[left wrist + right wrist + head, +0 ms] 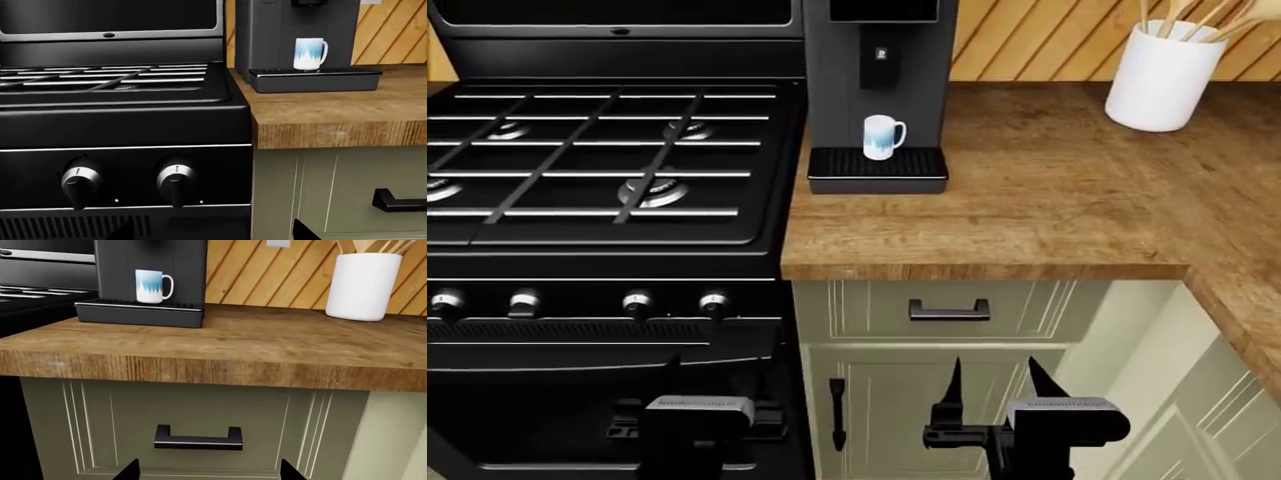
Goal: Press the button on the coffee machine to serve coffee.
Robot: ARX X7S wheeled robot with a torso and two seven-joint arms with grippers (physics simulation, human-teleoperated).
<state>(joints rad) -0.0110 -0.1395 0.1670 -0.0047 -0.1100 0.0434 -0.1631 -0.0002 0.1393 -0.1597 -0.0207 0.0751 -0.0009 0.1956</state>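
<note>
The coffee machine (876, 70) is a tall dark grey box at the back of the wooden counter, next to the stove. A white mug with a blue pattern (882, 136) stands on its ribbed drip tray (877, 166) under the spout block (882, 52). The machine also shows in the left wrist view (267, 35) and the right wrist view (180, 265). I can make out its button in the head view, above the mug. My right gripper (994, 385) is open and empty, low in front of the cabinet drawer. My left gripper (701, 405) is low in front of the stove, open and empty, with both fingertips (303, 231) showing.
A black gas stove (601, 160) with knobs (638, 303) stands left of the counter (1028, 220). A white utensil holder (1162, 75) stands at the back right. The drawer has a black handle (949, 310). The counter turns a corner towards me on the right.
</note>
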